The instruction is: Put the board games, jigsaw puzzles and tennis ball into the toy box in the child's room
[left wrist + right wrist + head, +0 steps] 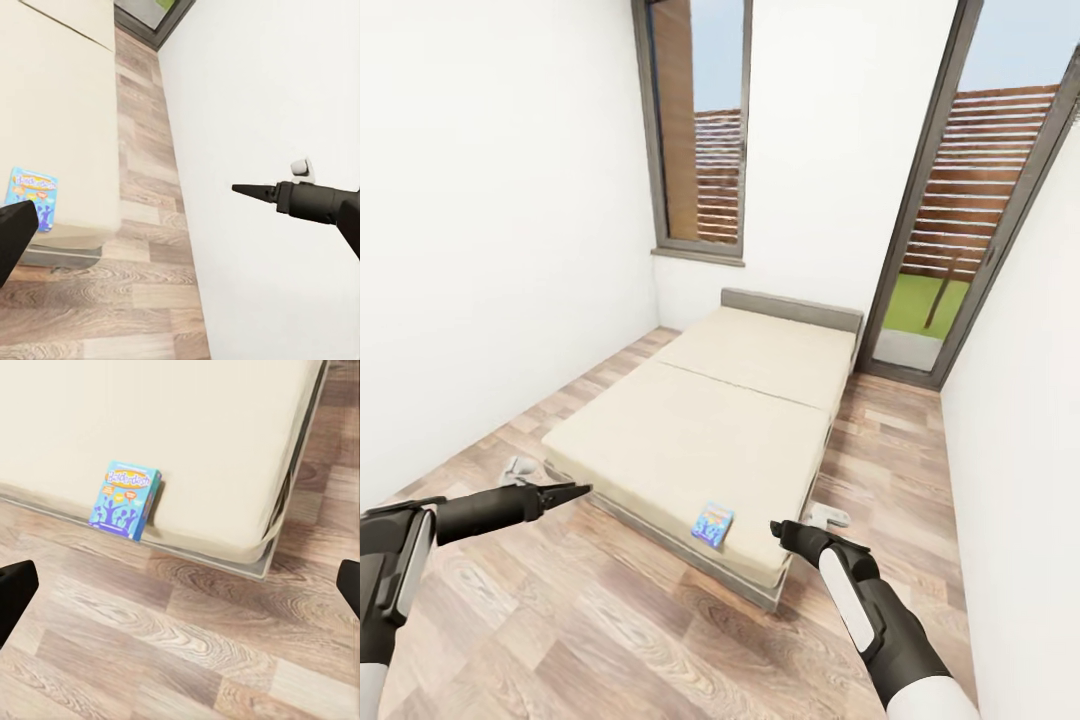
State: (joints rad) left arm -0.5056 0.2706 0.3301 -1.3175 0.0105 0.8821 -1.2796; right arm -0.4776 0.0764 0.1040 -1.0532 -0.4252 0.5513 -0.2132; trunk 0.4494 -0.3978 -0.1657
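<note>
From the head view, the bed (740, 420) is seen ahead, with the small blue board game (713, 523) propped up at its near edge, within reach for a pickup. The left gripper (565, 492) looks closed and empty; the right gripper (792, 531) is open and empty. Through the right wrist view, the board game (124, 499) is framed between widely parted fingers (15, 592), nothing held.

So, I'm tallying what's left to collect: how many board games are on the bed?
1. A small blue board game leans against the mattress at the foot edge of the bed, nearer the right gripper. The visible mattress holds no other.
</note>
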